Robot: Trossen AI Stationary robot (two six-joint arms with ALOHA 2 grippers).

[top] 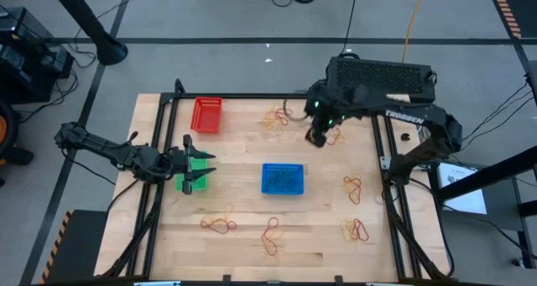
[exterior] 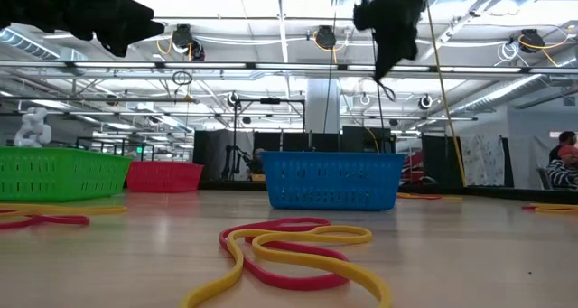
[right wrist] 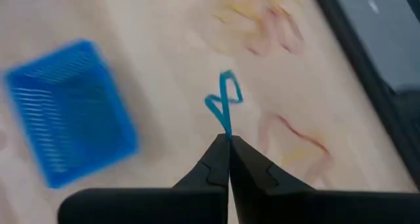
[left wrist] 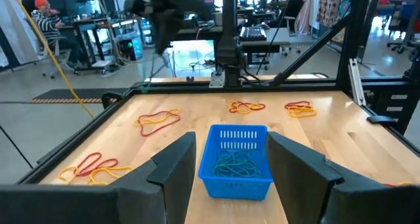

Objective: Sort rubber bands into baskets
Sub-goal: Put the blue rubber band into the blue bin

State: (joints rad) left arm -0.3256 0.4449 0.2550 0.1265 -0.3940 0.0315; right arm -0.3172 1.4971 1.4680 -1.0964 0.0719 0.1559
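Low view, taken level with the wooden table (exterior: 470, 254), showed a tangle of red and yellow rubber bands (exterior: 289, 254) lying nearest on the boards. Behind it stood the blue perforated plastic basket (exterior: 334, 182), with the green perforated basket (exterior: 59, 172) and the red perforated basket (exterior: 164, 176) off to one side. Seen from above, the blue basket sat near the table's middle and already held dark bands. The left tool (top: 195, 165) hovered over the green basket with its two dark fingers (left wrist: 176, 163) spread well apart and holding nothing. Loose clusters of red and yellow bands lay scattered along the near edge and the right side of the table. Farther back, the right tool (right wrist: 228, 140) hung raised above the table beyond the blue basket, its fingers pinched fully together on a thin blue rubber band (right wrist: 224, 102), which dangled from the tips. The red basket stood at the far left corner.
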